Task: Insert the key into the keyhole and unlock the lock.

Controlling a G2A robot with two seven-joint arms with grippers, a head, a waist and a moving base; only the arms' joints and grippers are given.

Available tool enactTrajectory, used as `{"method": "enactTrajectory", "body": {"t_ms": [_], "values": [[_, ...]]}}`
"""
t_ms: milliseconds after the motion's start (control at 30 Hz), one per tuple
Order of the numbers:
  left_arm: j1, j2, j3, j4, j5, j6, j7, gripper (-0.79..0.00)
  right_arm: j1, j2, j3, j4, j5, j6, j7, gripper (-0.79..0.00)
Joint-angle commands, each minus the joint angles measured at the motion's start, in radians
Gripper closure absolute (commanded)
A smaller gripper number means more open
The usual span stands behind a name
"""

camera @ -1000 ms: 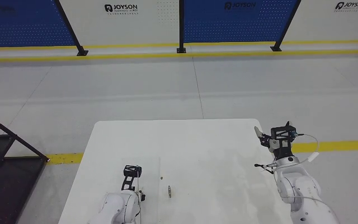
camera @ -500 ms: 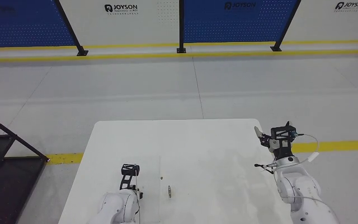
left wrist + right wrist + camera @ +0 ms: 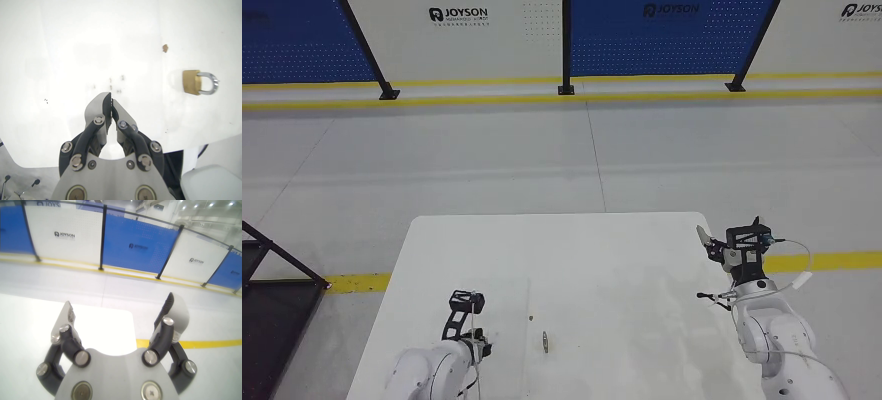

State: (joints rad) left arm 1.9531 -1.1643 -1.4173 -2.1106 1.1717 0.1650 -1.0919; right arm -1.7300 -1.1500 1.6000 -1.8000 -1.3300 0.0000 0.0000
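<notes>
Left gripper (image 3: 467, 299) hangs over the near left part of the white table (image 3: 622, 250), pointing down at the top. From its wrist camera the left gripper (image 3: 111, 97) is closed, the ribbed black pads (image 3: 106, 106) pressed together with only a hairline gap. A thin pale sliver (image 3: 113, 112) sits pinched between them. It may be the key, but it is too slim and too hidden for me to be sure.

The padlock (image 3: 191, 81) stands upright on the table, apart from the left gripper and off to its right side. Its brass body points down and its silver shackle (image 3: 211, 83) up, and the shackle looks seated in the body. From above, the padlock (image 3: 544, 341) is a small dark shape close to the table's near edge. A little brown speck (image 3: 165, 48) sits on the top a bit farther from the robot than the lock, and it also shows from above (image 3: 531, 318). Some tiny dark marks (image 3: 117, 85) dot the surface just ahead of the closed fingertips.

The right gripper (image 3: 730, 238) is held at the table's far right corner, well apart from the lock. In its own camera the right gripper (image 3: 119, 302) has its fingers spread wide with nothing between them, and it faces out over the table corner toward the room.

Blue and white fence panels (image 3: 662, 35) stand behind a yellow floor line (image 3: 542, 98), and a black frame (image 3: 272, 260) stands left of the table.
</notes>
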Motion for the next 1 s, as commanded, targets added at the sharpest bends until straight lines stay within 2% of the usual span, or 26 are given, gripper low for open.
{"method": "enactTrajectory", "body": {"t_ms": [0, 133, 267, 300, 433, 700, 833, 967], "values": [[0.054, 0.006, -0.054, -0.023, -0.101, -0.108, 0.056, 0.000, 0.000, 0.000, 0.000, 0.000, 0.000, 0.000, 0.000, -0.785], [0.152, 0.016, -0.163, -0.021, -0.229, -0.305, 0.229, 0.000, 0.000, 0.000, 0.000, 0.000, 0.000, 0.000, 0.000, -0.785], [0.207, 0.022, -0.250, 0.004, -0.331, -0.463, 0.387, 0.000, 0.000, 0.000, 0.000, 0.000, 0.000, 0.000, 0.000, -0.785], [0.220, 0.023, -0.265, 0.010, -0.344, -0.498, 0.417, 0.000, 0.000, 0.000, 0.002, 0.001, -0.027, 0.017, -0.003, -0.785], [0.248, 0.030, -0.327, 0.033, -0.429, -0.634, 0.480, 0.000, -0.058, 0.000, -0.063, -0.058, -0.127, -0.038, 0.021, -0.785], [0.252, 0.031, -0.335, 0.039, -0.443, -0.649, 0.483, 0.000, -0.128, -0.004, -0.308, -0.156, -0.305, -0.236, 0.161, -0.785], [0.252, 0.031, -0.335, 0.039, -0.443, -0.649, 0.483, 0.000, -0.100, -0.014, -0.448, -0.128, -0.333, -0.320, 0.227, -0.785], [0.252, 0.031, -0.335, 0.039, -0.443, -0.649, 0.483, 0.000, -0.078, -0.027, -0.555, -0.070, -0.307, -0.345, 0.246, -0.785]]}}
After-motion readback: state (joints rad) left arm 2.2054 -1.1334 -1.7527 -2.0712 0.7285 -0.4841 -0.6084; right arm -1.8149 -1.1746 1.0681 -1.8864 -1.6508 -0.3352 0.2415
